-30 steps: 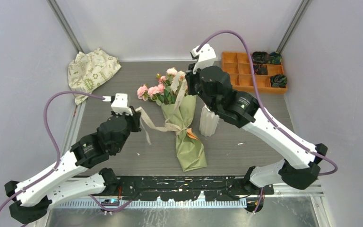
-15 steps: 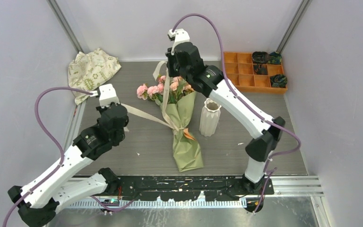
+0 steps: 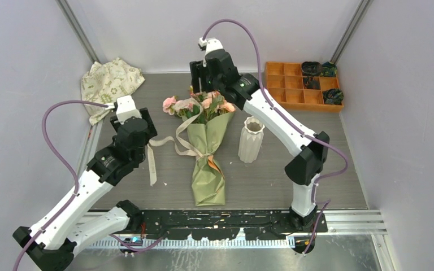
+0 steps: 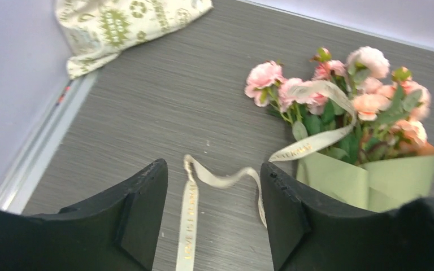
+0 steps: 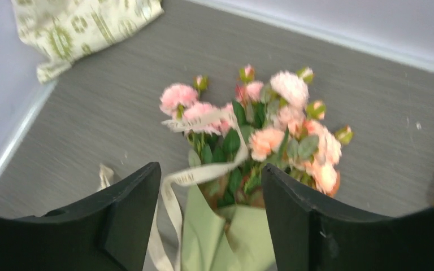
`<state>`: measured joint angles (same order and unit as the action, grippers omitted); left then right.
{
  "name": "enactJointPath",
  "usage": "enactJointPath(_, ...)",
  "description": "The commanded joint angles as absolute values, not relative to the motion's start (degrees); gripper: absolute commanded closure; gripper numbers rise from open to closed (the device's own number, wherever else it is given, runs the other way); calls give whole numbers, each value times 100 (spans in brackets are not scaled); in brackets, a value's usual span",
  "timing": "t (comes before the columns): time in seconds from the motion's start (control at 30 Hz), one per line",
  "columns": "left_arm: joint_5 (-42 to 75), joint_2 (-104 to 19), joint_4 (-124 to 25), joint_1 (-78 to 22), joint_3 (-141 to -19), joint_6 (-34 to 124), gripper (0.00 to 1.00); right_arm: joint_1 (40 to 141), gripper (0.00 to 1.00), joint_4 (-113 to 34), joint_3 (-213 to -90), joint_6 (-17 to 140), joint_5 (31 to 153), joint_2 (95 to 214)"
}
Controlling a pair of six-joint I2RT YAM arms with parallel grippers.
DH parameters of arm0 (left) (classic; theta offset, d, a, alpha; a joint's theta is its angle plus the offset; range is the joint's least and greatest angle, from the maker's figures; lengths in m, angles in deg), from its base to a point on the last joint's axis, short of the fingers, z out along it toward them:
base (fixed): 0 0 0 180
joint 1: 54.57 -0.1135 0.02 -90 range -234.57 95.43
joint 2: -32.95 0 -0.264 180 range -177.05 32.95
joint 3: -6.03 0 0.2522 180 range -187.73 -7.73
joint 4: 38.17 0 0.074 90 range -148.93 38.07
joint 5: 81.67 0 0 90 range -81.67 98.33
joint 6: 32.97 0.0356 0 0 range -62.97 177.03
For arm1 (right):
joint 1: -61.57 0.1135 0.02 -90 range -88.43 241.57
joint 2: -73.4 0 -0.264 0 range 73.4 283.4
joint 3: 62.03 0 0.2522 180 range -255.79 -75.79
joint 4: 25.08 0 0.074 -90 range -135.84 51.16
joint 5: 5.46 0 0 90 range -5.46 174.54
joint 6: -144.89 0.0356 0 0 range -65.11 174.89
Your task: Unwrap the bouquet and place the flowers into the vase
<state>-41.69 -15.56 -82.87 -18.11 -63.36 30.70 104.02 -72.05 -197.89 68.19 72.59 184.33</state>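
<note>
- The vase [image 3: 251,140] stands upright on the gray bench [image 3: 282,169] and has nothing in it.
- The bouquet [image 3: 208,152] lies flat just left of the vase, close to it but not touching.
- Its flowers [image 3: 203,104] point to the far side, level with and beyond the vase's rim. The narrow end of the paper points to the near edge.
- The olive paper is wrapped around the stems, with a slip of orange lining showing at the fold.
- The cream ribbon [image 3: 169,141] hangs slack. It loops at the paper's waist, one end lies across the pink blooms, and the other trails over the bench away from the vase. It carries gold lettering.
- The left hand [image 4: 213,169] is well left of the vase, past the bouquet. Its jaws are wide apart and grip nothing. In the wrist view the ribbon tail lies on the bench in the gap between its fingers.
- The right hand [image 5: 210,169] hangs over the flowers, behind and left of the vase. Its jaws are also spread wide and hold nothing.
- A patterned cloth [image 3: 110,84] sits crumpled far left of the vase, in the back corner.
- An orange tray [image 3: 294,84] lies behind the vase to the right, with dark items in some of its compartments.
</note>
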Motion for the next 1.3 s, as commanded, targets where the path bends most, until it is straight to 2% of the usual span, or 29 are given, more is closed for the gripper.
enactJointPath(0.0, -3256, -1478, -7904, -1834, -6318, 2983, 37, 10393, 28, -6890, -18723, 6793, 7299, 17294)
enactJointPath(0.07, -2778, -1484, -7845, -1836, -6294, 3065, 38, 10407, 32, -6862, -18104, 6902, 7413, 16899)
enactJointPath(0.23, -2179, -1535, -7750, -1831, -6057, 2817, 45, 10500, 59, -6632, -16737, 7365, 7911, 16192)
enactJointPath(0.3, -2133, -1531, -7668, -1836, -5945, 2766, 45, 10677, 64, -6613, -16484, 7482, 8001, 16155)
enactJointPath(0.53, -1918, -1533, -7696, -1828, -5886, 2647, 46, 11335, 67, -6768, -16261, 7658, 7994, 16841)
enactJointPath(0.8, -1774, -1466, -7702, -1829, -5698, 2535, 46, 11391, 66, -6475, -15596, 7827, 7956, 17429)
enactJointPath(1.27, -939, -1740, -7328, -1830, -5415, 2438, 47, 11395, 63, -6328, -15009, 7864, 7672, 17416)
